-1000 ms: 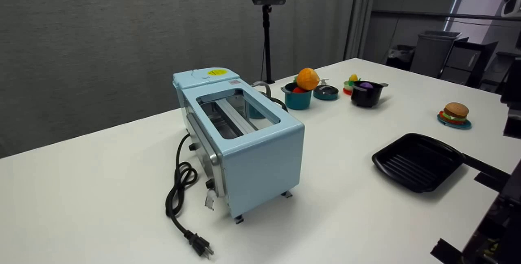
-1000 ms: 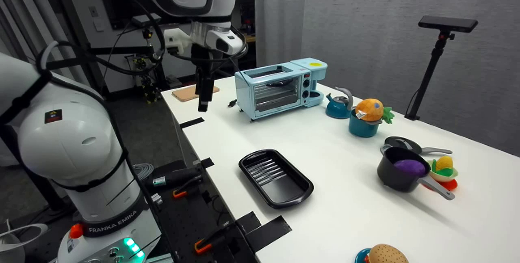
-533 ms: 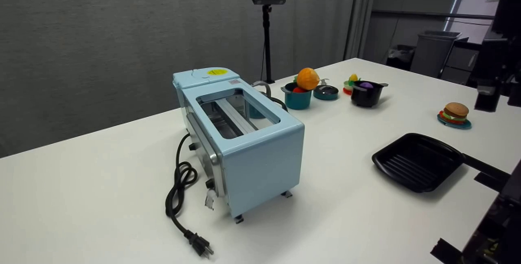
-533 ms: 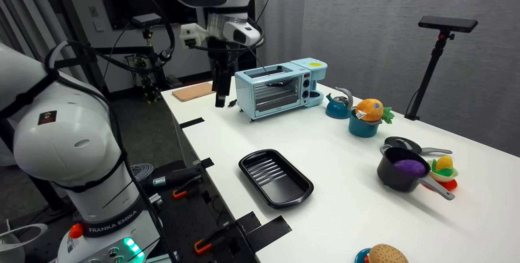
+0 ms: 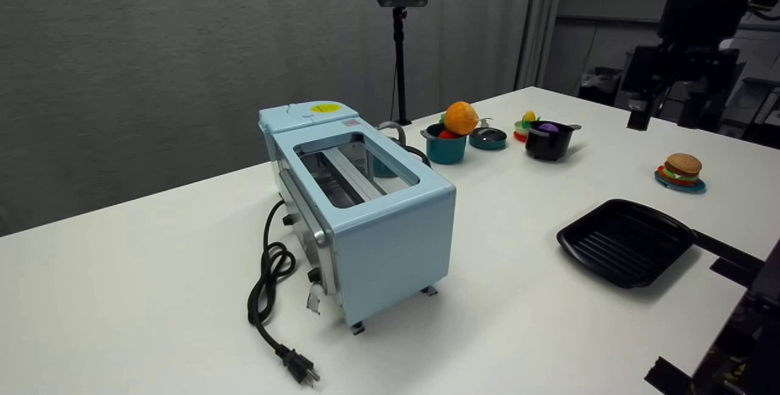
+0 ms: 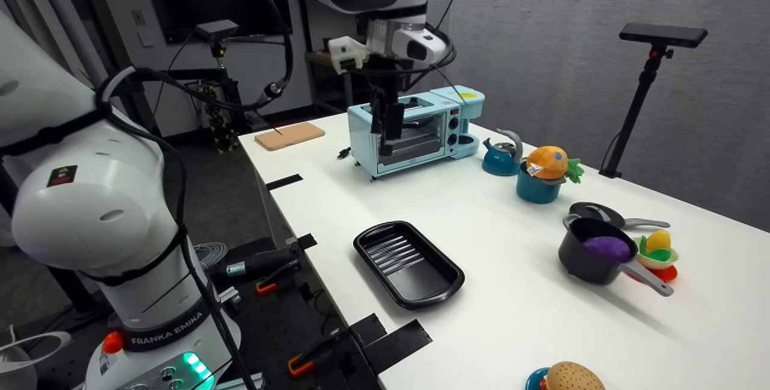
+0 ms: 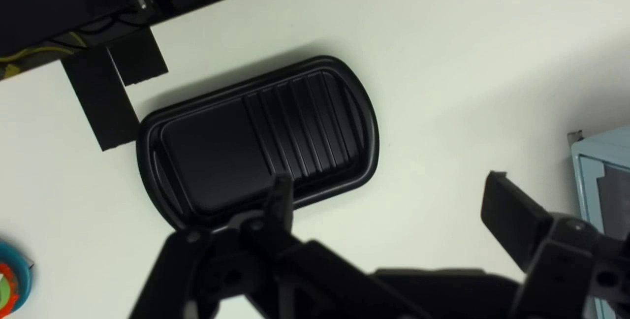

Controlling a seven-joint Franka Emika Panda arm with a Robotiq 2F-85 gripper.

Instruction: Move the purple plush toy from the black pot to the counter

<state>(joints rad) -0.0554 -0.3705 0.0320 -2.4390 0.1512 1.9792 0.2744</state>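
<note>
The purple plush toy sits inside the black pot; it also shows in an exterior view. The black pot stands on the white counter with its grey handle out to one side; it also shows in an exterior view. My gripper is in the air above the counter, well apart from the pot; in an exterior view it hangs in front of the toaster. In the wrist view the gripper is open and empty, with wide-apart fingers. The toy and pot are out of the wrist view.
The black grill pan lies below my gripper. The blue toaster oven stands beside it. A teal pot holds the orange toy. A lidded pan and bowl adjoin the black pot. A burger toy sits on a plate.
My gripper has moved inward over the counter: leftward from the edge in one exterior view, rightward past the toaster's front in the other. The toy and pot have not moved.
</note>
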